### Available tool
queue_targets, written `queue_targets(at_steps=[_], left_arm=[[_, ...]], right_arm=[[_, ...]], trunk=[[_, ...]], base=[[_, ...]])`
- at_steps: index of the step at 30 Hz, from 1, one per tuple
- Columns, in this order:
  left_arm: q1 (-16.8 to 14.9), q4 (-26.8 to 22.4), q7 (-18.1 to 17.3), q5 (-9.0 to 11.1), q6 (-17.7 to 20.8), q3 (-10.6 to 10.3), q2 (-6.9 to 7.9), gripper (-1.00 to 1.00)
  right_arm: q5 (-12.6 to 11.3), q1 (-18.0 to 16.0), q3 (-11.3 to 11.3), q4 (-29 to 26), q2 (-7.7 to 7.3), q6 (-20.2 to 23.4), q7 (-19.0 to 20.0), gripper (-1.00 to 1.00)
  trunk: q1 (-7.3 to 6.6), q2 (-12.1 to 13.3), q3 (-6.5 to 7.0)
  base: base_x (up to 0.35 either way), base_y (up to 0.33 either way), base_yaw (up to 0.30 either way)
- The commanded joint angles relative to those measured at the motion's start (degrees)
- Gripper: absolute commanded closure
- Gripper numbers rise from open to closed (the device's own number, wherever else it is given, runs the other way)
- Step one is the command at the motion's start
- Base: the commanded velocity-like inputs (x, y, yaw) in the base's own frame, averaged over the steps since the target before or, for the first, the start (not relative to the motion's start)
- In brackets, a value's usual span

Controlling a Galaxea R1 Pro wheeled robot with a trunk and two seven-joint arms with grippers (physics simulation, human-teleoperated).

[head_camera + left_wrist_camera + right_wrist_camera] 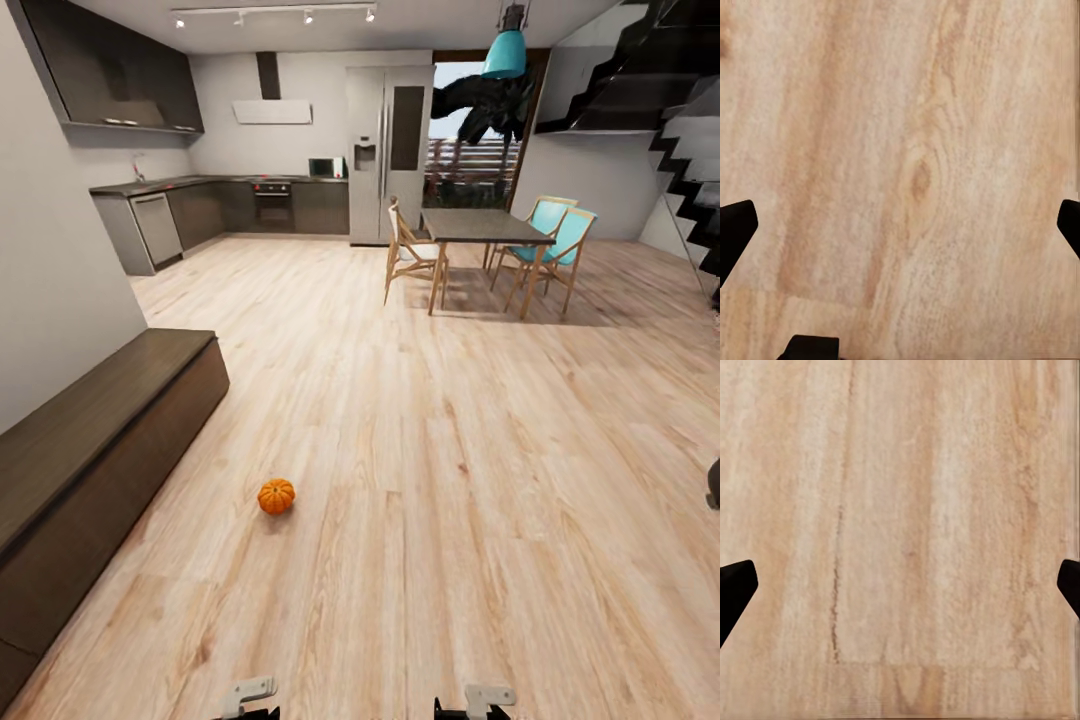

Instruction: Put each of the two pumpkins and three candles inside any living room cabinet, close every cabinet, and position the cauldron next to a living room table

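both grippers sit at the bottom edge of the head view: left gripper (247, 697) and right gripper (478, 700), pale grey brackets with dark bodies cut off by the frame. left wrist view: left gripper (900, 225) spread wide, black fingertips (735, 229) at opposite edges, nothing between them but light plank wood floor (915, 150) with a knot in the grain. right wrist view: right gripper (900, 585) also spread wide, fingertips (735, 589) at the edges, bare planks between, holding nothing.

small orange ribbed pumpkin (276, 496) sits on the floor ahead of the left gripper, slightly to its outer side, well apart from both grippers. it's upright, alone, not touching anything.

long low dark-brown wooden cabinet (90, 440) runs along the wall further out on the left gripper's side, beyond the pumpkin; fronts look shut, near the pumpkin but apart from it.

far ahead of the right gripper: dark-topped dining table (482, 226) with a pale wooden chair (410, 250) on one side and two teal-seated chairs (555, 240) on the other. far ahead of the left gripper: dark kitchen counter (190, 185) with an oven and a tall grey fridge (388, 150). black staircase (690, 150) off to the right gripper's outer side. teal pendant lamp (505, 50) hangs above the table.
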Motion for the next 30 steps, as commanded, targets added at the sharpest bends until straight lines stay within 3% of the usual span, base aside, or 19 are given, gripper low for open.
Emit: queue_targets(at_steps=[1, 14, 30], left_arm=[[0.0, 0.0, 0.0, 0.0, 0.0, 0.0, 0.0, -1.0], [0.0, 0.1, 0.0, 0.1, 0.0, 0.1, 0.0, -1.0], [0.0, 0.1, 0.0, 0.0, 0.0, 0.0, 0.0, -1.0]], right_arm=[[0.0, 0.0, 0.0, 0.0, -0.01, 0.0, 0.0, -1.0], [-0.1, 0.0, 0.0, 0.0, -0.13, 0.0, 0.0, -1.0], [-0.1, 0.0, 0.0, 0.1, -0.21, 0.0, 0.1, -1.0]], trunk=[[0.0, 0.0, -0.06], [0.0, 0.0, -0.99], [0.0, 0.0, -1.09]], base=[[0.0, 0.0, -0.221], [0.0, 0.0, -0.186], [0.0, 0.0, -0.286]])
